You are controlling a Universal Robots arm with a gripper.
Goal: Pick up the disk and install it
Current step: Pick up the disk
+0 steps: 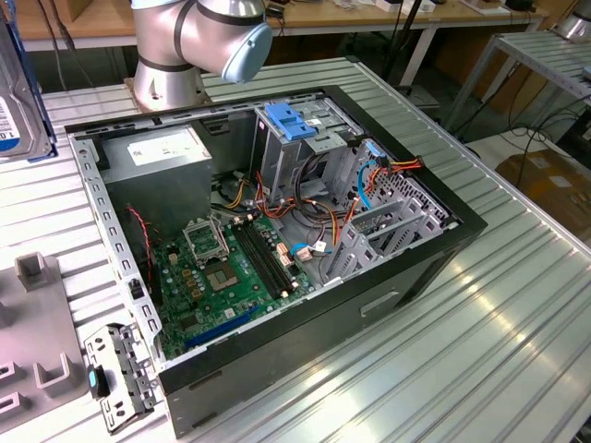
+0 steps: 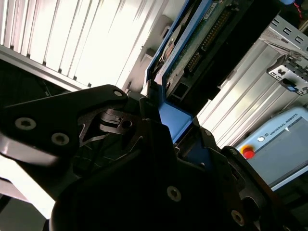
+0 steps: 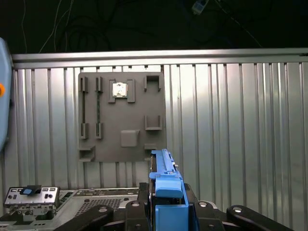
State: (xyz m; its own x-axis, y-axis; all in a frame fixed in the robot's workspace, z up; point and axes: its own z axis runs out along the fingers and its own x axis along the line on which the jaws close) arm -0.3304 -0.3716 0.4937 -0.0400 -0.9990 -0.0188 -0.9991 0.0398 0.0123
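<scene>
The disk [image 1: 11,101], a single hard drive in blue carrier rails, stands on edge at the nine-o'clock margin of the exterior view. It is well apart from the open computer case [image 1: 369,305]. In the first wrist view one blue rail rises between the black fingers of the gripper [image 3: 167,199], which is clenched on the drive. The pick-up looks done, with the drive apparently off the table [image 1: 517,351], and the install has not begun.

Fitting it calls for the rails to be squared to the bay of the drive cage [image 1: 277,171], which stands near twelve o'clock inside the case. The orange and blue cables lying just beside the cage, toward three o'clock, must also be kept clear.

The count is one disk, one gripper and one arm [image 1: 199,32], whose base sits at twelve o'clock behind the case. There is one case with one cage, and one blue latch [image 1: 289,120] tops that cage. Inside the case are also one power supply [image 1: 152,157] at ten o'clock and one green motherboard [image 1: 222,277] at seven. Outside it lie one grey fixture plate [image 3: 120,115] and one metal bracket [image 1: 115,374], at seven o'clock from the case.
</scene>
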